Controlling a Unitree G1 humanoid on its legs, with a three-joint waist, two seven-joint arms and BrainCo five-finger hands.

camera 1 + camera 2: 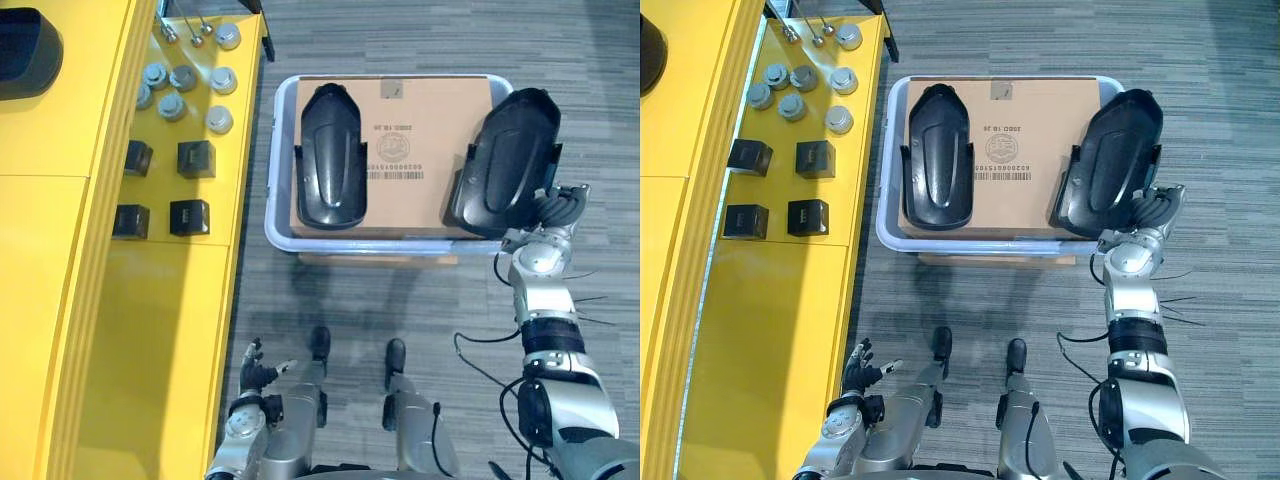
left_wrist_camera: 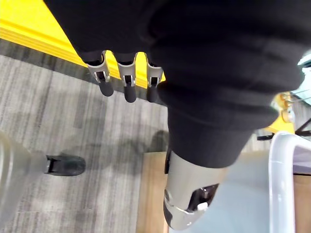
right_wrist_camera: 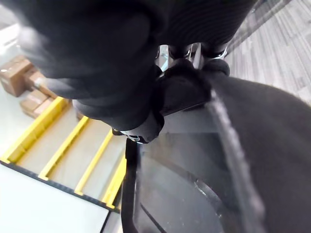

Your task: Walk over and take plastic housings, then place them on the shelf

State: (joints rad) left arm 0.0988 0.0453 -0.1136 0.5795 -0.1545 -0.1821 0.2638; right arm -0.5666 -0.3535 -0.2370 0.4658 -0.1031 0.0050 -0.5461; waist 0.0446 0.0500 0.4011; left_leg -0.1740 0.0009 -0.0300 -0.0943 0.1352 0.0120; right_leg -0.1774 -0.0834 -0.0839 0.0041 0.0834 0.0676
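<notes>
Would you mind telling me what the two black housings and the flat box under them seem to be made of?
The left housing and right housing: probably moulded plastic, black, semi-gloss from soft highlights. The box: apparently cardboard, matte brown, printed barcode.

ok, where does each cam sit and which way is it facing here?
Left eye: on the head, looking down at tote holding left housing and right housing; both arms, left hand, right hand show.
Right eye: same head, slightly aside; shares that scene, plus yellow shelf.
Left wrist: along open left hand, toward floor and shelf edge.
Right wrist: along right hand, curled on right housing's rim.
</notes>
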